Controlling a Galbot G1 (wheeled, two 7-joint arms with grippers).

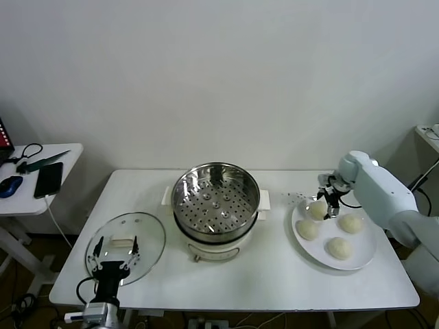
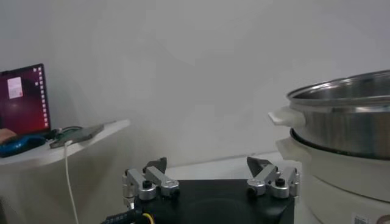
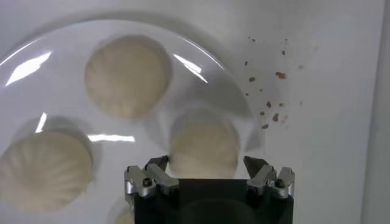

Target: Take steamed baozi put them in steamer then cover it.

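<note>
Four baozi (image 3: 203,141) on the plate (image 1: 367,257) — my right gripper (image 3: 207,165) straddles one, fingers spread, not gripping. Next: squeeze gently, carry to the empty steamer (image 1: 215,199). Left gripper (image 2: 211,176) idles, fingers spread — by the cover (image 1: 149,240).

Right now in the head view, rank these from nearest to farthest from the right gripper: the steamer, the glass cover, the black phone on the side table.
Measured from the right gripper, at the plate on the table's right:
1. steamer, centre of the table.
2. cover, lying front left on the table.
3. black phone, on the side table at far left.
</note>
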